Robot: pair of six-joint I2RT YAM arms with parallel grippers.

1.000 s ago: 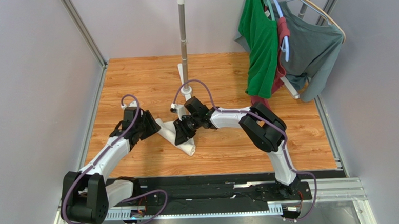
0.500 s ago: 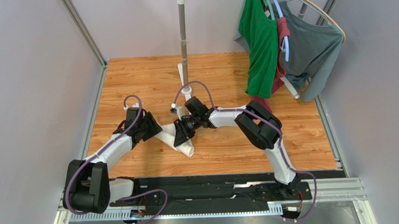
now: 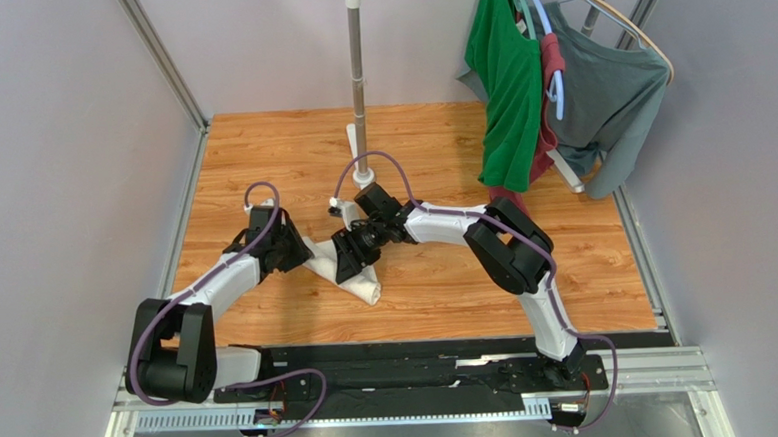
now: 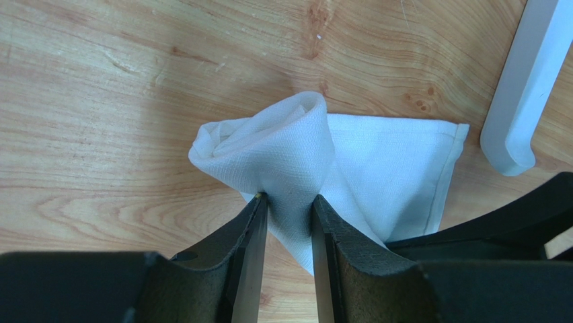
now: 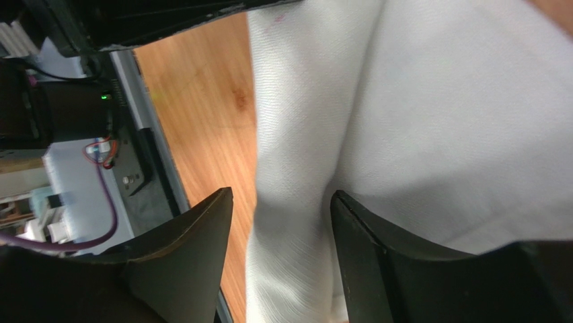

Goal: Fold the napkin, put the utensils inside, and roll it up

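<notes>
So, the napkin point(image 4: 296, 145) sits as a loose, bunched roll on the wooden table point(image 3: 440, 156), right between the two arms.
The left gripper point(image 4: 288, 208) is pinched down on a raised ridge at one end. The right gripper point(image 5: 282, 202) has its jaws apart, straddling the other end without squeezing. Can't spot the spoon. The cloth looks thin, floppy and light, so I'd guess it unrolls if let go. Best grabbed across the whole roll, not one layer.
</notes>
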